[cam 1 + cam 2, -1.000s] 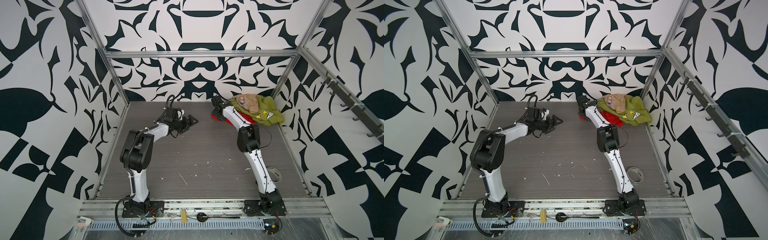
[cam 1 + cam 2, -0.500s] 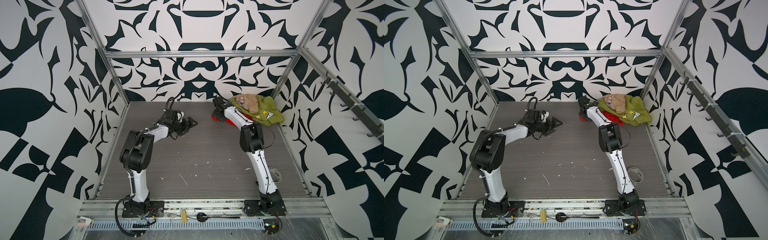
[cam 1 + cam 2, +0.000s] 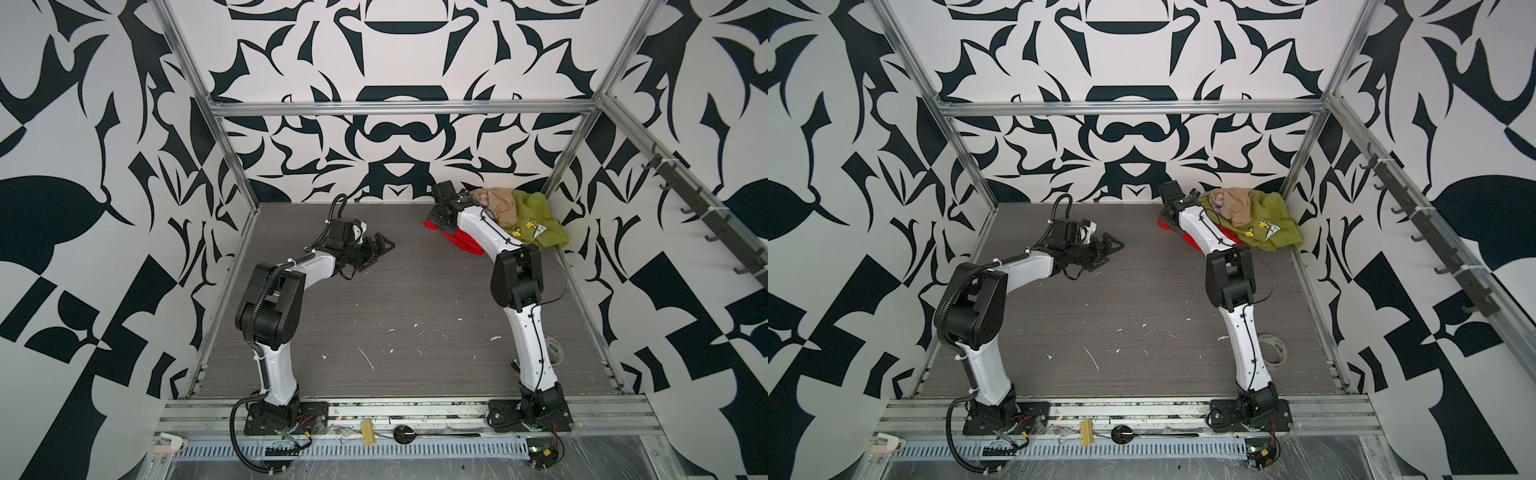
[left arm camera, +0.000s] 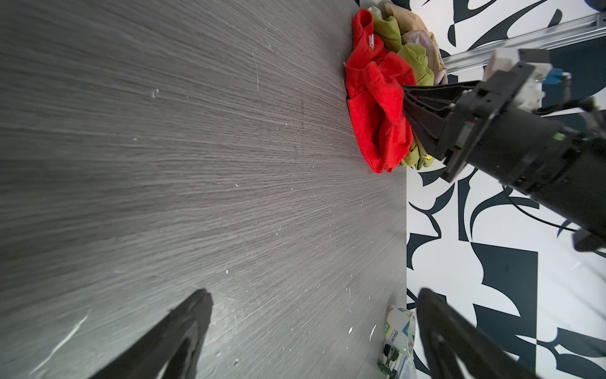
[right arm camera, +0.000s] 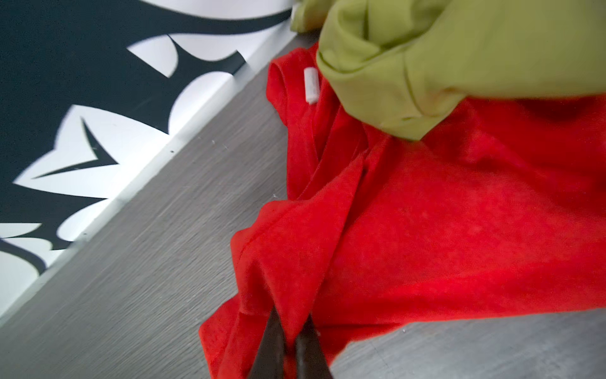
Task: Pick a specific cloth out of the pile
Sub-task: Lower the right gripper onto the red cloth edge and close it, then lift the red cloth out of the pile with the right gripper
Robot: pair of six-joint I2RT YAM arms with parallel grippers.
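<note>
Right end effector (image 5: 291, 315) has closed since the earlier frame and is clamped on a fold of the cloth (image 5: 442, 229) at the pile's (image 3: 528, 220) eight-o'clock edge, worktop (image 3: 415, 291) one o'clock. Left end effector (image 4: 313, 293) idle, jaws apart. Grasp judged complete; next, draw the cloth out from under the green shirt (image 5: 459, 49).

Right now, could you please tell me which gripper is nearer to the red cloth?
Right. The right gripper is shut on a fold of the red cloth; the left gripper hangs open over the table, well apart from it, toward the middle.
</note>
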